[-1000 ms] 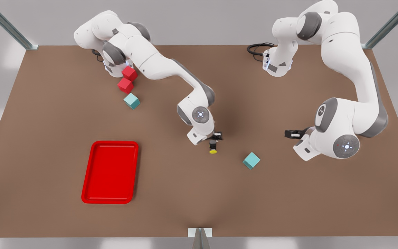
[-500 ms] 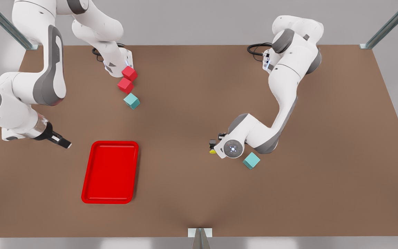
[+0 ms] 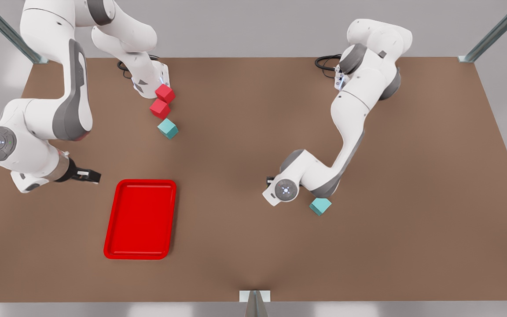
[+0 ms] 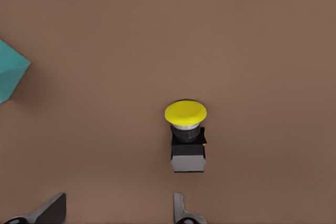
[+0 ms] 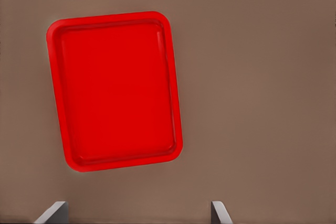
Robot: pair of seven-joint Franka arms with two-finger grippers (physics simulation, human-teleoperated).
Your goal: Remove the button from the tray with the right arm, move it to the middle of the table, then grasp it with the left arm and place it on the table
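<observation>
The button (image 4: 187, 135) lies on its side on the brown table (image 3: 236, 246), yellow cap pointing away from my left gripper (image 4: 118, 214). That gripper is open just short of it, with nothing between its fingers. In the front view the left arm's wrist (image 3: 285, 190) hovers low near the table's middle and hides the button. The red tray (image 3: 140, 219) sits toward the front view's left, bare inside (image 5: 115, 90). My right gripper (image 3: 88, 176) is open, above the table just beyond the tray's far left corner, fingertips (image 5: 52, 212) wide apart.
A teal cube (image 3: 320, 205) lies right beside the left arm's wrist, and it also shows in the left wrist view (image 4: 8, 72). Two red cubes (image 3: 162, 101) and another teal cube (image 3: 167, 128) sit near the right arm's base at the back.
The right arm let go of the button mid-table and swung back beside the tray. The left arm came in over the button and now covers it in the front view.
</observation>
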